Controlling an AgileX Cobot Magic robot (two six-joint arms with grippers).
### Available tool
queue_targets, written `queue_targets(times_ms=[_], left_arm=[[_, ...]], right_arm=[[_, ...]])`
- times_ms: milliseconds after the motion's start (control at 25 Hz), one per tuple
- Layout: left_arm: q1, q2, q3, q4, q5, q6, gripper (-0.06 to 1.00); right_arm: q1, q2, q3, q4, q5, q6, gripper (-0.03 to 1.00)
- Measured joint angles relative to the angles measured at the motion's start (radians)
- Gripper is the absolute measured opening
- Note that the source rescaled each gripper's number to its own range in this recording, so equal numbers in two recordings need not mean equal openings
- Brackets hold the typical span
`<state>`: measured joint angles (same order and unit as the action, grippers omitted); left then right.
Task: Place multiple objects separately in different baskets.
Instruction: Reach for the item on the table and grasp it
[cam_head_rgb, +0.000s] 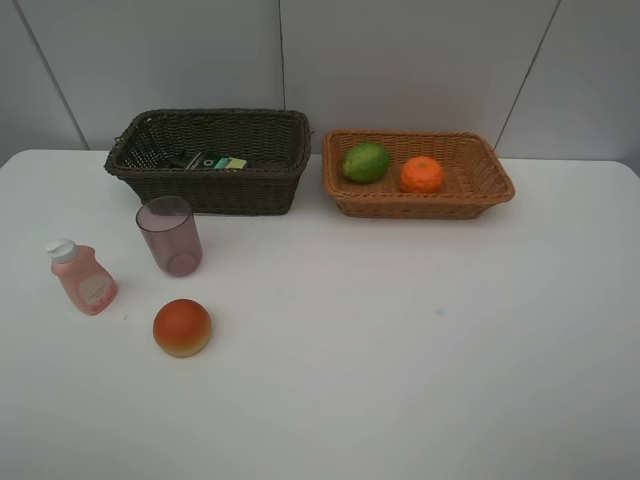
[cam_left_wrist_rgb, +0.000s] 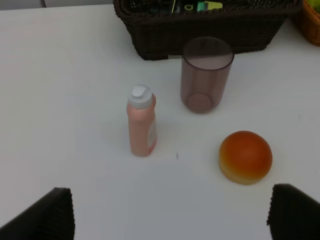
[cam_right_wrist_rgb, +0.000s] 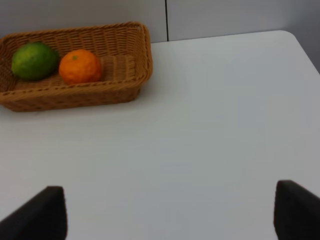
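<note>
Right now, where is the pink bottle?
In the high view the pink bottle stands upright on the left of the table, just left of the purple cup and the round bun.

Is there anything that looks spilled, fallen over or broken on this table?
Nothing is spilled or broken. The pink bottle and purple cup stand upright. Only the dark bottle lies on its side inside the dark basket.

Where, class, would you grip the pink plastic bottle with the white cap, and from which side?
Probably across the body of the pink plastic bottle, below its white cap, from above: it stands upright, clear of the translucent purple cup.
</note>
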<state>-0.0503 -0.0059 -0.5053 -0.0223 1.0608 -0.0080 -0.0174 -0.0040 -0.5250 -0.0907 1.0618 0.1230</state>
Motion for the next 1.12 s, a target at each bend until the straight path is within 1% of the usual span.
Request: queue_targets(times_ms=[920, 1120], left_arm=[[0.0, 0.001, 0.0, 0.006, 0.0, 0.0, 1.0], [0.0, 0.057, -0.006, 0.006, -0.007, 0.0, 1.0]], right_arm=[[0.0, 0.0, 0.0, 0.0, 0.0, 0.0, 0.67], [0.0, 0.0, 0.0, 0.0, 0.0, -0.001, 0.67]])
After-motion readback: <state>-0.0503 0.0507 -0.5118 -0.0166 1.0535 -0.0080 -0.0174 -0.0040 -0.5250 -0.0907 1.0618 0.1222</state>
